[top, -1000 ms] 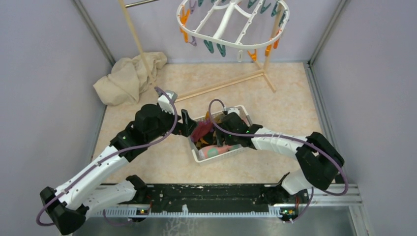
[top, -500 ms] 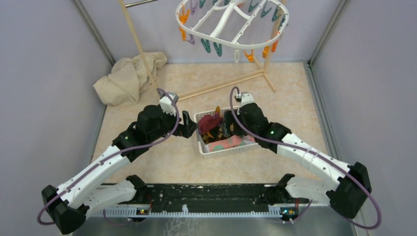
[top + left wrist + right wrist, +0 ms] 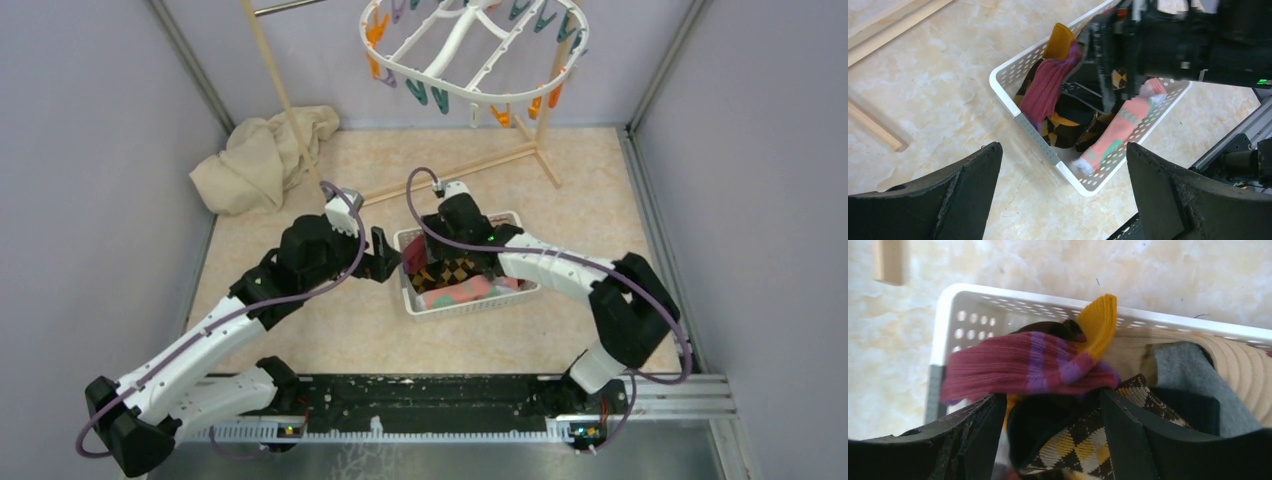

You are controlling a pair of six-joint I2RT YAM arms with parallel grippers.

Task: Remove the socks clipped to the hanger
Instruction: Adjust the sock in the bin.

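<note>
The white oval hanger (image 3: 455, 50) hangs at the top back with orange, teal and purple pegs; no socks show on it. The socks lie in a white mesh basket (image 3: 470, 307): a maroon purple-striped one (image 3: 1023, 367), an orange one (image 3: 1100, 320), an argyle one (image 3: 1083, 440), a grey one (image 3: 1188, 375) and a pink teal-marked one (image 3: 1113, 135). My right gripper (image 3: 432, 245) is low over the basket's left end, jaws apart, its gap (image 3: 1050, 400) over a dark sock and the argyle sock. My left gripper (image 3: 388, 255) is open and empty beside the basket's left corner (image 3: 1063, 150).
A wooden pole rack (image 3: 275, 80) with floor bars (image 3: 450, 170) stands behind the basket. A beige cloth (image 3: 260, 155) is heaped at the back left. Grey walls close in both sides. A black rail (image 3: 420, 400) runs along the near edge.
The basket shifted right and turned. My right gripper swung out to the right, then back left over the basket's left end. The hanger sways slightly. The left arm stayed put.
</note>
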